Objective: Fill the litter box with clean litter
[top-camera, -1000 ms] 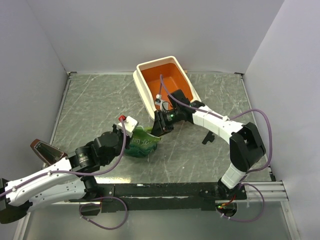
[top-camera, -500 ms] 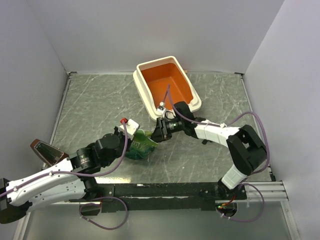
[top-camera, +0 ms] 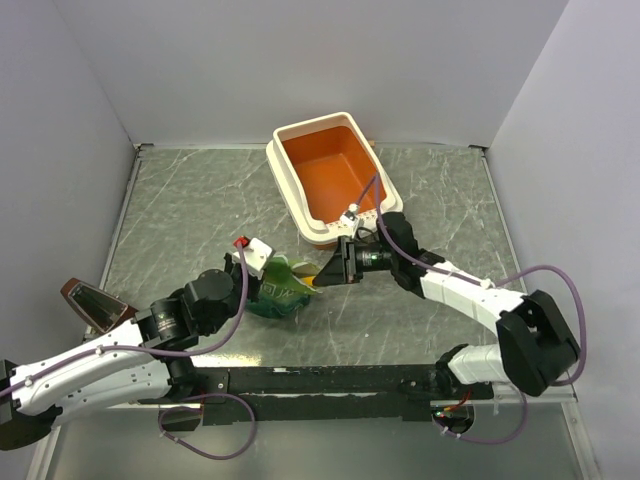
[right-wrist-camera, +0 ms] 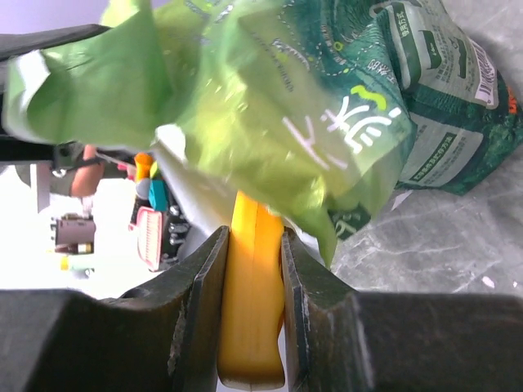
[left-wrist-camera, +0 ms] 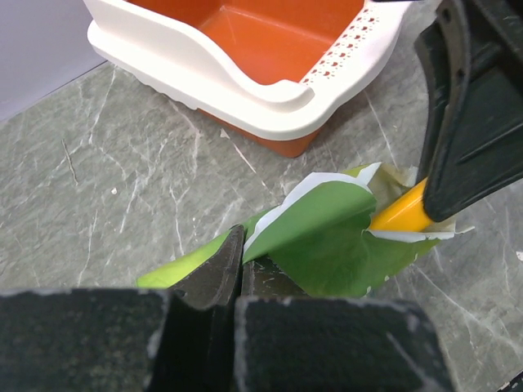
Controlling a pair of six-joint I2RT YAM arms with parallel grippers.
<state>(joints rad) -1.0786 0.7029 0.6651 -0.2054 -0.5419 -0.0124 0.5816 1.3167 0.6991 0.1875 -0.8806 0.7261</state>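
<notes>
Box (top-camera: 330,175) at far centre, orange floor bare, no litter in it: filling not yet begun, whole job left
Left gripper (left-wrist-camera: 237,249) pinched tight on bag (left-wrist-camera: 327,237) edge, mouth lifted open
Right gripper (right-wrist-camera: 253,245) part-closed on yellow scoop (right-wrist-camera: 252,310) handle, scoop head hidden inside bag
Litter not visible in any view, likely in bag
Box just beyond right gripper, near bag, apart from both

My left arm (top-camera: 100,360) reaches high over the bench (top-camera: 180,220) from the near-left corner, my left fingers (left-wrist-camera: 216,278) pinched shut on the edge of the green bag (left-wrist-camera: 327,237), while my right arm (top-camera: 460,295) reaches in from the right, my right fingers (right-wrist-camera: 204,286) clamped around the yellow scoop handle (right-wrist-camera: 253,310)
</notes>
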